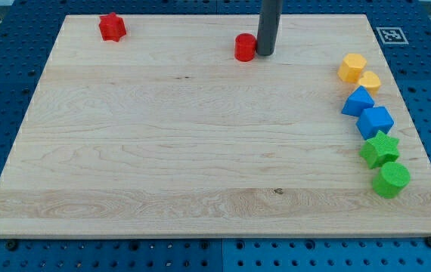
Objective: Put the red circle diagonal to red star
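The red circle (244, 47) lies near the view's top, a little right of the board's middle. My tip (265, 53) stands right against its right side, touching it. The red star (112, 27) sits at the board's top left corner, far to the left of the circle and slightly higher in the view.
A column of blocks runs down the board's right side: a yellow hexagon (351, 66), a yellow block (369, 81), a blue triangle (358, 100), a blue block (375, 121), a green star (379, 148) and a green circle (390, 180). The wooden board (200, 136) lies on a blue pegboard.
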